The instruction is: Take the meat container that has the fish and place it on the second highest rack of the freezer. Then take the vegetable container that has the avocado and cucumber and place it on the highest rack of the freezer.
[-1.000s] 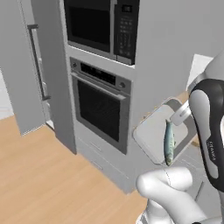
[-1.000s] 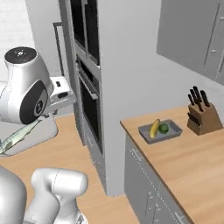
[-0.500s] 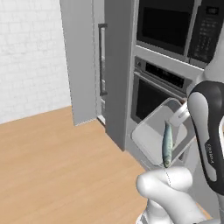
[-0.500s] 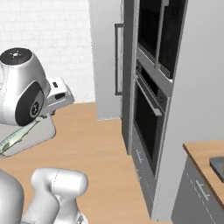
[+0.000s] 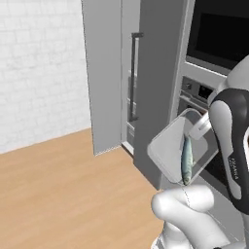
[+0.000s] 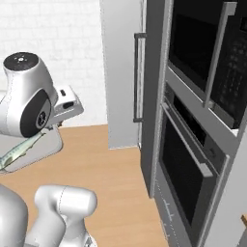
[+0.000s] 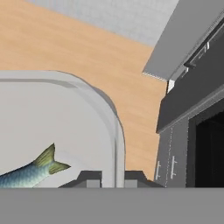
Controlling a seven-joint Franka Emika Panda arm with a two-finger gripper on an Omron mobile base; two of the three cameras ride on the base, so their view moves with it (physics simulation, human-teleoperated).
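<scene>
Clamped tight on the rim of the meat container [image 7: 65, 113], the hand [image 7: 113, 177] carries it in the air over the wooden floor [image 5: 58, 194], its two dark tips pinching the rounded edge in the hand view. That view shows just the fish's [image 7: 30, 170] tail and rear body lying inside. From the left base view the whole fish [image 5: 187, 158] is seen, lying lengthwise in the tilted container [image 5: 168, 148] in front of the black oven [image 5: 204, 97]. From the right base view the container [image 6: 34, 147] sits low at the left, well apart from the freezer [image 6: 120, 72], whose dark bar handle [image 6: 137, 77] runs vertically beside the oven [image 6: 193, 159].
</scene>
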